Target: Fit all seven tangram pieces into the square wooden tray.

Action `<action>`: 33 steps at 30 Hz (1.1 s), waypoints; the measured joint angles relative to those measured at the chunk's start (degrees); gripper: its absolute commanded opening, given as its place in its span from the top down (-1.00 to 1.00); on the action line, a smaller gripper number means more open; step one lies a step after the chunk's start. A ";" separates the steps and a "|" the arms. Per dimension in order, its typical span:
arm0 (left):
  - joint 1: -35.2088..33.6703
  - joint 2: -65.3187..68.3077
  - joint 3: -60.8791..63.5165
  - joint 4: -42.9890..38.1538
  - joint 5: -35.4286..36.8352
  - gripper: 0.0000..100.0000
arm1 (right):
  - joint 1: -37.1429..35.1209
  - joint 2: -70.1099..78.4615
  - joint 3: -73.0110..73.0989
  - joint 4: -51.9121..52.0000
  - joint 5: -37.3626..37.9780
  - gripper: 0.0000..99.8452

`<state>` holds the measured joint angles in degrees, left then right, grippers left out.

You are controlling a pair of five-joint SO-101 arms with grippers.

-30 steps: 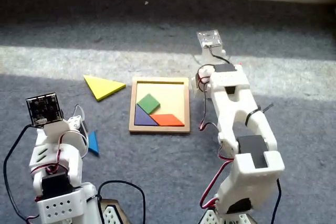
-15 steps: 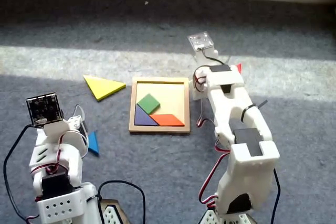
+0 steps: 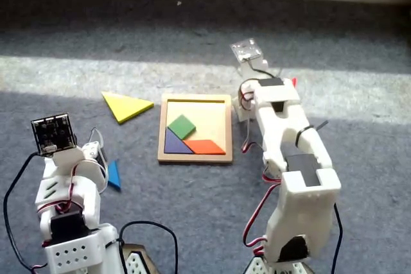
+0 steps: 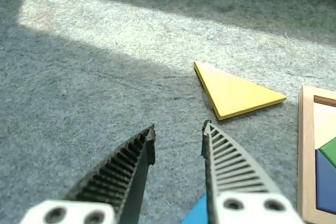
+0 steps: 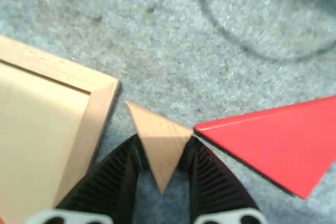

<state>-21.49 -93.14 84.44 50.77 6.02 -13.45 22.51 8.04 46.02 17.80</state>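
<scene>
Between tips of right tool (image 5: 163, 145), tan triangle (image 5: 157, 129) pinched (red triangle (image 5: 273, 135) alongside)

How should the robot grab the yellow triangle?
Probably from straight above, since the yellow triangle lies flat on the carpet. Pinch across its thin edges near a pointed corner, where it looks narrow enough for the open left end effector to straddle.

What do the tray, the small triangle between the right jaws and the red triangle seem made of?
Tray: looks like pale unfinished wood, faint grain on its rim. Small triangle: seemingly the same bare wood, tan with grain lines. Red triangle: smooth, even red coat, likely paint; the core is hidden.
</scene>
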 measured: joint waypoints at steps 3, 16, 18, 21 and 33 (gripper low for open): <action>0.00 0.00 0.00 0.00 0.00 0.66 | 0.00 0.00 0.00 0.00 0.00 0.99; 0.00 0.00 0.79 0.00 0.00 0.66 | -0.35 -16.09 8.18 0.09 0.00 0.99; 0.00 -0.09 0.79 0.00 0.00 0.66 | -0.35 -19.08 10.46 0.09 0.00 0.99; 0.00 0.00 0.79 0.00 0.00 0.66 | -0.62 -23.21 13.71 0.09 0.00 0.99; 0.00 0.00 0.79 0.00 0.00 0.66 | -12.48 -31.12 22.24 0.09 0.00 0.99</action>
<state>-21.49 -93.14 85.23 50.77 6.02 -25.93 -8.62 30.29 46.11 17.80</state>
